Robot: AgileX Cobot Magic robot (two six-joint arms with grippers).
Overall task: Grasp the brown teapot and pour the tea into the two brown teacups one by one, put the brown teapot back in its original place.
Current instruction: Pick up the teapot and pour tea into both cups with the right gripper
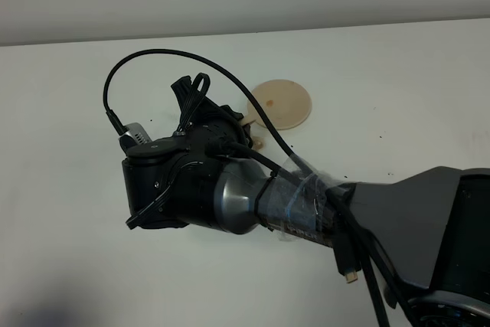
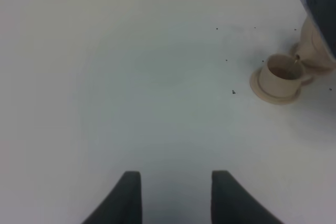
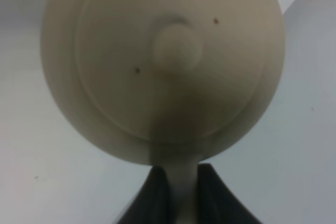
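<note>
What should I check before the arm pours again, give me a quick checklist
1. Right gripper shut on the brown teapot handle: ok.
2. Lid seated on the pot: ok.
3. Spout over the teacup: ok, it sits right at the rim.
4. Cup on its small saucer: ok.
5. Second cup's position: cannot tell, hidden by the arm.
6. Large saucer free for the return: ok.
7. Left gripper clear of the pour: ok.

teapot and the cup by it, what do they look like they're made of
The teapot looks like matte pale tan ceramic: a smooth, dull lid with tiny dark specks, no glare. The teacup and its saucer match that tan, probably the same ceramic, though too small to be sure.
</note>
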